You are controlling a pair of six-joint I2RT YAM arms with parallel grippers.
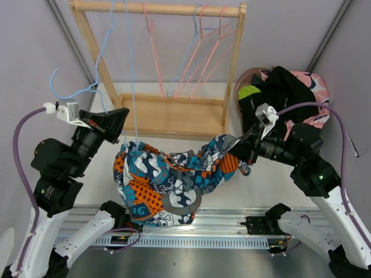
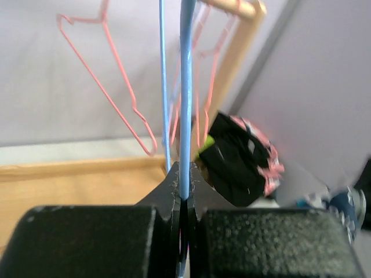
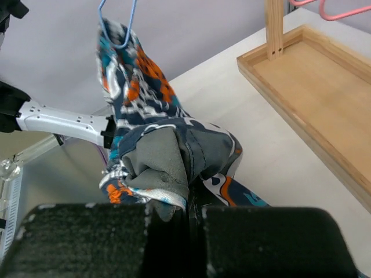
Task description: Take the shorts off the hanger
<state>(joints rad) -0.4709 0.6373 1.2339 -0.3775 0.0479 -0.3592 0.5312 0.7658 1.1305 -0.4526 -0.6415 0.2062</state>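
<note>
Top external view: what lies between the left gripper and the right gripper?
The multicolour printed shorts span it in the top view, from the blue hanger pinched by the left gripper to the right gripper, shut on their fabric.

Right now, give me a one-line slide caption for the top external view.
Hanger removal: left gripper clamps the blue hanger; right gripper grips the multicolour print shorts hanging from it.

Arms extended inward; left gripper [image 2: 184, 180] pinched shut, raised; right gripper [image 3: 189, 204] shut, seemingly lower
</note>
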